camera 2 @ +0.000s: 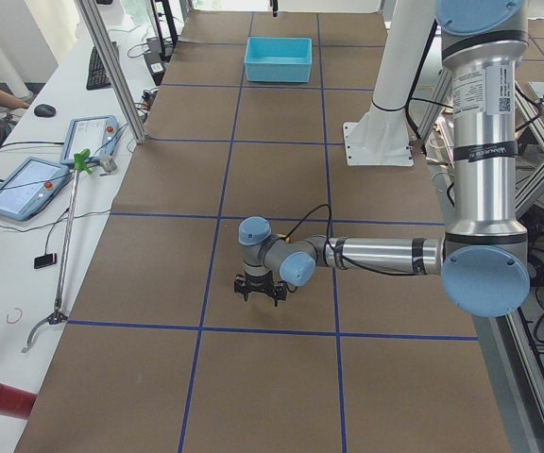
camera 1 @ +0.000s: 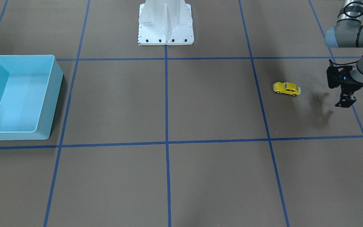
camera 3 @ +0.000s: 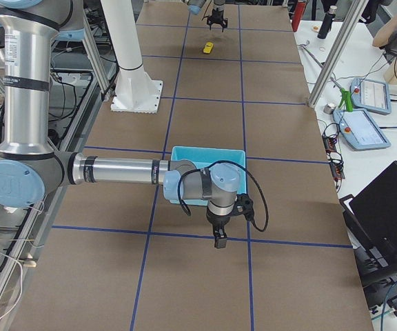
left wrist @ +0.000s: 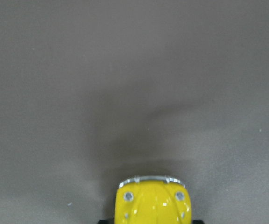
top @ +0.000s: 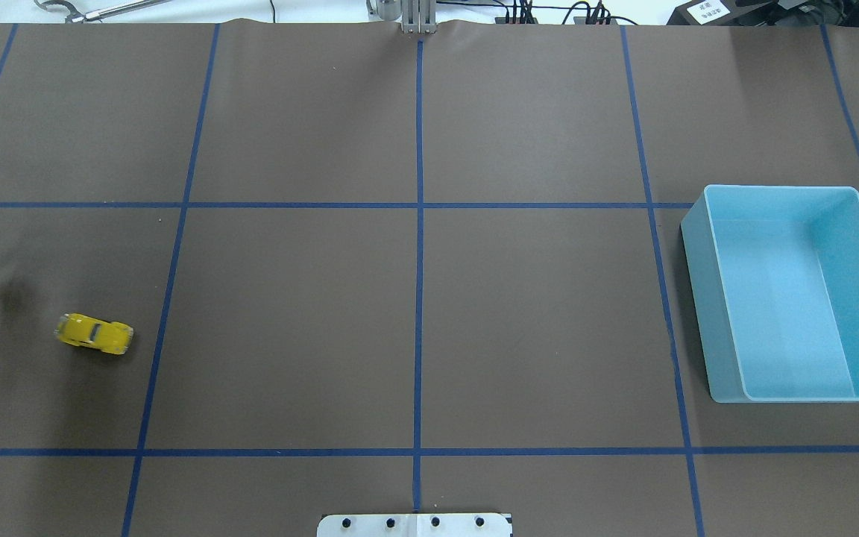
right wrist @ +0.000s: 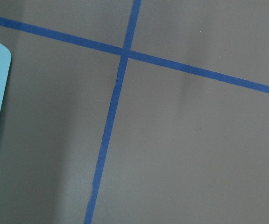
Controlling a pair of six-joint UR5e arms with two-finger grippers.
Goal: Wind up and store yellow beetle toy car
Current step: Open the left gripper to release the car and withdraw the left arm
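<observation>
The yellow beetle toy car [camera 1: 286, 88] [top: 94, 333] [camera 3: 208, 47] stands on its wheels on the brown mat, on the robot's left side. In the left wrist view only the car's rounded end [left wrist: 154, 200] shows, at the bottom edge. My left gripper [camera 1: 345, 102] [camera 2: 260, 288] hangs above the mat beside the car, further out to the robot's left, fingers spread and empty. My right gripper [camera 3: 218, 241] hovers over the mat just past the light blue bin [camera 3: 185, 155]. It shows in both side views, but I cannot tell whether it is open or shut.
The light blue bin [camera 1: 54, 94] [top: 698, 298] on the robot's right holds nothing. The white robot pedestal [camera 1: 165, 28] stands at the table's middle edge. Blue tape lines [right wrist: 111, 116] grid the mat. A side desk carries tablets [camera 2: 22, 189] and a grabber stick [camera 2: 64, 245].
</observation>
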